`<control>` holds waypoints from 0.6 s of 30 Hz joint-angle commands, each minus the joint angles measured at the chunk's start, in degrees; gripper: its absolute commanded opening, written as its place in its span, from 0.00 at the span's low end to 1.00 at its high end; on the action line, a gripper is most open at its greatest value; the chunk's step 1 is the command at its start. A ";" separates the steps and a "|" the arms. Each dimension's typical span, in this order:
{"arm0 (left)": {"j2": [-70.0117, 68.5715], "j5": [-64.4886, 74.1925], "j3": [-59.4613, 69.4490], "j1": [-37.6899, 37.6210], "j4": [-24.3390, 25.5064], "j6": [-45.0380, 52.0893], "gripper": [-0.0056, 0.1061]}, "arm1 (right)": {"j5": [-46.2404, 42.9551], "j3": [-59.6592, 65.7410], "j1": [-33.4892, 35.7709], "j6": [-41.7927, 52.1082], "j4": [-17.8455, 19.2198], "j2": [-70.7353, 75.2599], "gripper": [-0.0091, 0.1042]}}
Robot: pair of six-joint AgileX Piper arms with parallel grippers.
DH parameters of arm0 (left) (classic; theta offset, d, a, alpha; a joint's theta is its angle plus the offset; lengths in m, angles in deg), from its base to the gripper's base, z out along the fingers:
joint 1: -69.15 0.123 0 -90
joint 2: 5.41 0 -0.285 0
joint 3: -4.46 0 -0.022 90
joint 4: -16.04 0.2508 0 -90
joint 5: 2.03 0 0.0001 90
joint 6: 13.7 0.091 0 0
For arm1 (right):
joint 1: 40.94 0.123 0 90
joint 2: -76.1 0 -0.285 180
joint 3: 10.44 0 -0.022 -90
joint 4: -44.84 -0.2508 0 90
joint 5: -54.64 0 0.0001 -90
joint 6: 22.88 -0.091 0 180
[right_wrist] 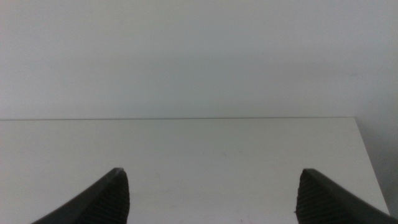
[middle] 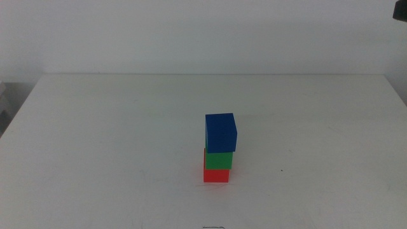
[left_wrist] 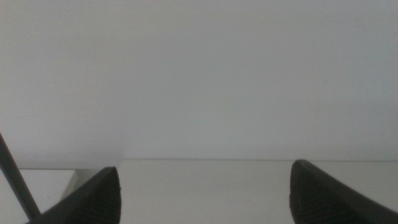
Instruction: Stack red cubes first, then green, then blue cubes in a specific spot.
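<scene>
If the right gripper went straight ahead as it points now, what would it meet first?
Nothing, seemingly: the right gripper, jaws open, faces only bare table and the wall beyond, though depth is unclear.

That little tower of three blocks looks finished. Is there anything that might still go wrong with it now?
Two risks, I'd judge. The blue cube sits turned and slightly off-centre on the green cube, overhanging its edge, so a jolt to the table might tip it off. The red cube at the base is narrow footing for the whole stack. Both the left end effector and right end effector are open and away from it.
</scene>
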 commanded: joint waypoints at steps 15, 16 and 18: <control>-17.69 -12.38 22.97 0.08 -0.30 -1.03 0.87 | -18.18 28.05 -0.45 0.30 0.45 26.65 0.83; -20.14 -12.26 25.28 0.08 -0.68 -1.03 0.87 | -18.18 30.56 -0.45 0.30 0.45 29.30 0.83; -24.45 -12.26 29.15 0.08 -1.23 -1.03 0.87 | -18.18 36.76 -0.45 0.30 0.45 36.12 0.83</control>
